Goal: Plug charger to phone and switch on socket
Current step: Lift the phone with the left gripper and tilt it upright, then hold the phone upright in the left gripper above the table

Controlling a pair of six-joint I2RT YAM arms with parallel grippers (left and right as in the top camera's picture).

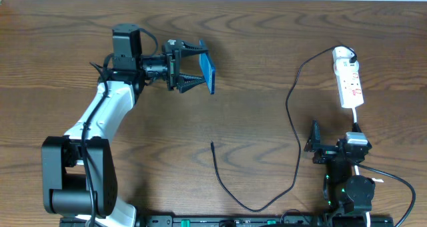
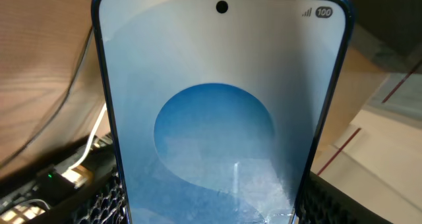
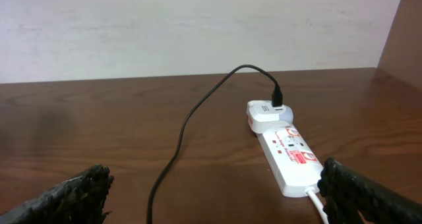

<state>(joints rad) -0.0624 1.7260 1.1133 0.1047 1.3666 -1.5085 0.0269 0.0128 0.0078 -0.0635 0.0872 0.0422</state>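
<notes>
The left fingers (image 1: 190,47) clamp the phone (image 1: 209,72) on edge, likely baring its port for the charger (image 1: 287,103) — right fingers (image 3: 72,196) spread wide, socket (image 3: 290,155) just ahead

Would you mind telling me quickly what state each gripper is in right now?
Left gripper: closed, holding the phone.
Right gripper: open, empty.

The phone (image 2: 221,118) has a pale grey-blue screen with a deeper blue circle and a dark blue rim. The charger (image 1: 287,103) is black, the socket (image 1: 350,83) white with red markings. The worktop (image 1: 267,40) is dark brown wood grain, and the right fingers (image 3: 72,197) are black.
</notes>
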